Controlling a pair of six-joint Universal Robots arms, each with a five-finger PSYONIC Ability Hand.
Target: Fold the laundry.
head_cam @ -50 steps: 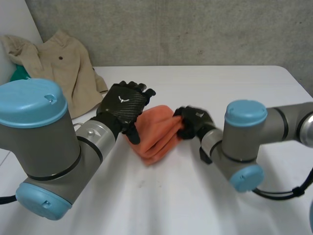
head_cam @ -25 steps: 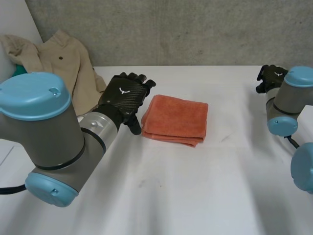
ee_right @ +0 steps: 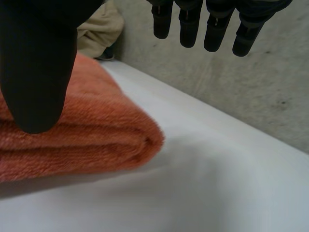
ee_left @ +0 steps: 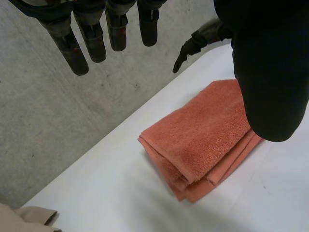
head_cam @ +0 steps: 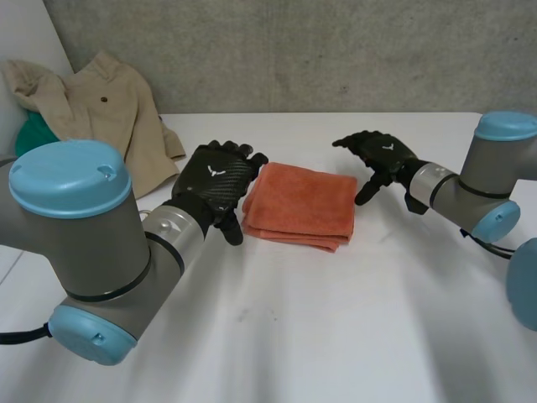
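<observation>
An orange towel [head_cam: 302, 206] lies folded in a flat rectangle in the middle of the white table [head_cam: 336, 336]. My left hand [head_cam: 214, 180] hovers at its left edge, open, fingers straight, holding nothing. In the left wrist view the towel [ee_left: 203, 140] lies under that hand's thumb [ee_left: 270, 72], and its fingers [ee_left: 91, 34] are spread. My right hand [head_cam: 382, 159] is just off the towel's far right corner, open and empty. Seen from the right wrist, the towel's folded edge [ee_right: 72, 135] sits below the thumb [ee_right: 38, 58], apart from the straight fingers [ee_right: 212, 24].
A beige garment [head_cam: 101, 109] lies heaped at the table's back left, with something teal [head_cam: 33, 130] beside it. A grey wall [head_cam: 336, 50] runs behind the table. The beige garment [ee_right: 99, 34] also lies beyond the towel in the right wrist view.
The right hand let go of the bunched towel, swung out to the right, then came back open beside it. The towel now lies flat and folded. The left hand barely moved.
</observation>
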